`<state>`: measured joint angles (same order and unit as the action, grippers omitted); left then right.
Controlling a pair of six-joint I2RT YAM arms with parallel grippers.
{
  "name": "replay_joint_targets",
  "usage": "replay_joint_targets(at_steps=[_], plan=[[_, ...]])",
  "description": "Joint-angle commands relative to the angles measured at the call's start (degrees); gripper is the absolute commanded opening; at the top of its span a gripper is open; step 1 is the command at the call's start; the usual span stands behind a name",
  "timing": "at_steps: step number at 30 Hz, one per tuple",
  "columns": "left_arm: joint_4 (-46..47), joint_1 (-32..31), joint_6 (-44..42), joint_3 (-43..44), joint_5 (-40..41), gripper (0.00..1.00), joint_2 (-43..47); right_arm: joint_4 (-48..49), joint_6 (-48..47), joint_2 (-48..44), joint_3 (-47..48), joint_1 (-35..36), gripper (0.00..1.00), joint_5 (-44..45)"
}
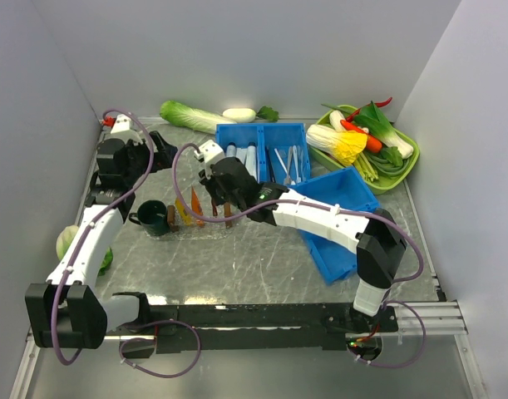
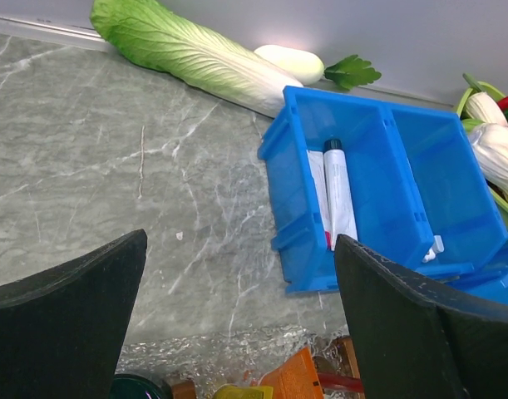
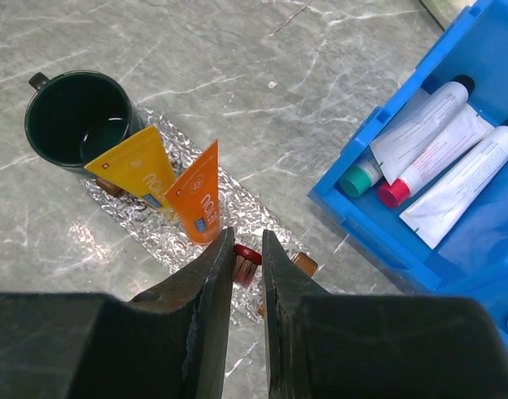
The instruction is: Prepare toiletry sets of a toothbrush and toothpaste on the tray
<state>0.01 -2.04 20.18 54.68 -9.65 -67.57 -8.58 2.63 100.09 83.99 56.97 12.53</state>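
1. Two slim fingers of the right gripper stand almost closed, with only a slit between them. The dark red toothbrush sits in that slit. It looks pinched, though the wrist view is too foreshortened to be sure of contact.
2. Held there, the toothbrush is over the right part of the tray, the crinkly frosted patch on the table. It is just right of the orange tube, with a brown block close on its other side.
3. From the fingertips the toothbrush lies straight below, not off to a side. In the top view it shows as a thin stroke running far to near, roughly in line with the fingers. I judge the coming move to be a short descent and release, not a sideways reach.
4. On the tray the yellow tube and the orange tube stand side by side, wide ends up. The yellow one is on the left, next to a dark mug.
5. Spread wide, the left gripper holds nothing. It hovers over bare table on the far side of the tray, looking toward the blue bin, so the right arm is plainly the nearer one.
6. Little room separates the fingers from the orange tube, so drifting left could tip it.
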Motion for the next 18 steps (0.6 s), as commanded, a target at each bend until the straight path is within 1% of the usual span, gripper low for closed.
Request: replay_joint_targets(at_steps=[1,18], plan=[[0.60,-0.33,-1.02,2.54,0.51,0.99,-0.37,1.81,-0.35,-1.39,2.59,0.69,0.00,-0.41],[0.78,-0.42,-0.94,2.63,0.16,0.99,-0.54,1.64,-1.14,0.63,2.41,0.77,0.00,0.21]])
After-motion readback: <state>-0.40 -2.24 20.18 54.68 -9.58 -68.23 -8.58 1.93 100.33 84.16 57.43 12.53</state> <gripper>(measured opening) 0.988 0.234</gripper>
